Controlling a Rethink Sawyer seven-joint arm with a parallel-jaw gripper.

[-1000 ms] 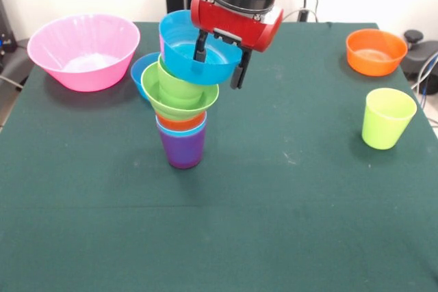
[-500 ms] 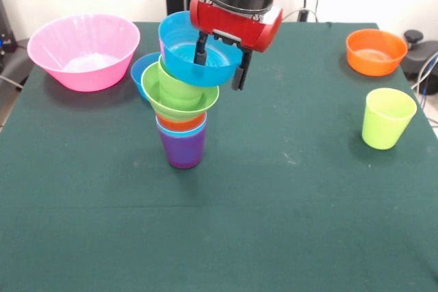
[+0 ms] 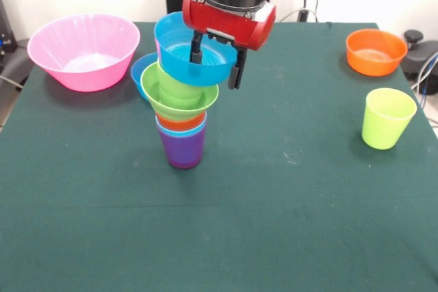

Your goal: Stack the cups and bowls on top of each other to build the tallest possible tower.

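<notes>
The tower stands left of the table's middle: a purple cup (image 3: 182, 150) at the bottom, a light blue and an orange cup (image 3: 182, 124) nested in it, then a ridged green bowl (image 3: 166, 100) holding a stepped green cup (image 3: 172, 85). On top sits a blue bowl (image 3: 179, 51), tilted. My gripper (image 3: 216, 63) is open over that bowl's right wall, one finger inside and one outside. A yellow-green cup (image 3: 387, 118) stands upright at the right, and an orange bowl (image 3: 375, 51) lies behind it.
A large pink bowl (image 3: 83, 50) sits at the far left. A second blue bowl (image 3: 139, 71) rests just behind the tower, partly hidden by it. Black equipment and cables (image 3: 419, 52) lie off the table's right edge.
My gripper and the blue bowl have shifted a little to the left and slightly up over the tower. The rest of the stack has not moved.
</notes>
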